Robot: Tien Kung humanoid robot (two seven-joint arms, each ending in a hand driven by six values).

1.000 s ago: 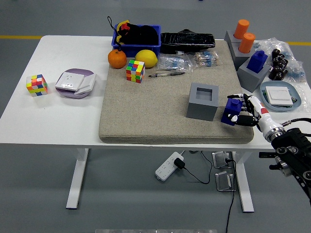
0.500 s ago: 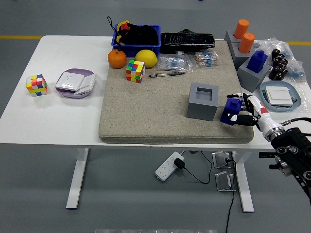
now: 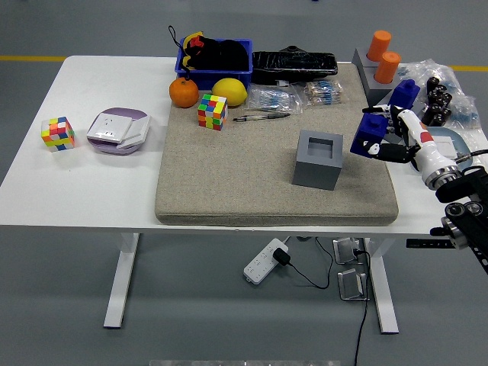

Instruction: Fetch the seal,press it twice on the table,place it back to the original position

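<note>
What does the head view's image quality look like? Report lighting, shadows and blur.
Head view: even, soft lighting, no glare on the white table; only faint shadows beside the grey box; the right hand holding the blue seal looks sharp, not motion-blurred.

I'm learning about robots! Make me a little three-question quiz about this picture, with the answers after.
1. True or false: the right robot hand is holding the blue seal.
2. Which fruit sits next to the lemon? A) banana B) orange C) apple
3. Fill in the word: the grey box with the square hole stands on the beige ____.

Key
1. True. Its fingers wrap the blue seal, lifted above the mat's right edge.
2. B. The orange lies just left of the lemon, in front of the blue bin.
3. Mat.
</note>
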